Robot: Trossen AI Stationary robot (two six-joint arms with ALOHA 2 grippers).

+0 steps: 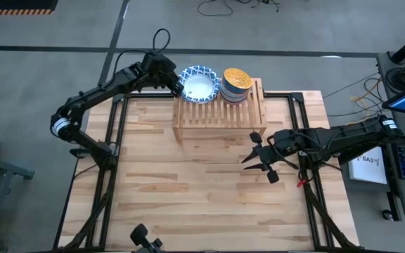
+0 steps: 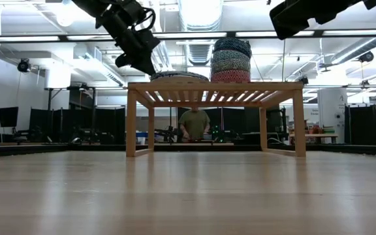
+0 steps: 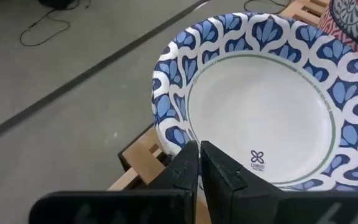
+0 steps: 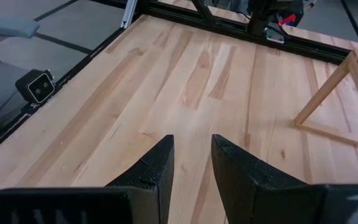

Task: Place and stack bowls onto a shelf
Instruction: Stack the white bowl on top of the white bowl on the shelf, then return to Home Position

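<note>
A light wooden shelf (image 1: 220, 121) stands at the table's far middle. On the far left of its slatted top lies a wide blue-and-white bowl (image 1: 199, 84) with a white centre. To the right of it on the shelf stands a stack of bowls (image 1: 235, 86) with a yellow one on top; in the low view the stack (image 2: 232, 60) rises well above the slats. My left gripper (image 3: 199, 154) is shut at the wide bowl's left rim. My right gripper (image 1: 255, 156) hovers open over the table, near side of the shelf's right end, holding nothing. My left gripper is shut at the blue-and-white bowl's rim (image 3: 174, 142), on the side toward the table's left. Both fingers are closed together, with no rim between them. The fingers slant down from the left. The bowl's base rests on the shelf's slats.
The bare plank tabletop (image 1: 188, 197) spreads on the near side of the shelf. Dark frame rails run along the table's left and right sides. In the low view a person (image 2: 194, 124) shows far behind the shelf's legs. A keyboard and screens stand off the table's right.
</note>
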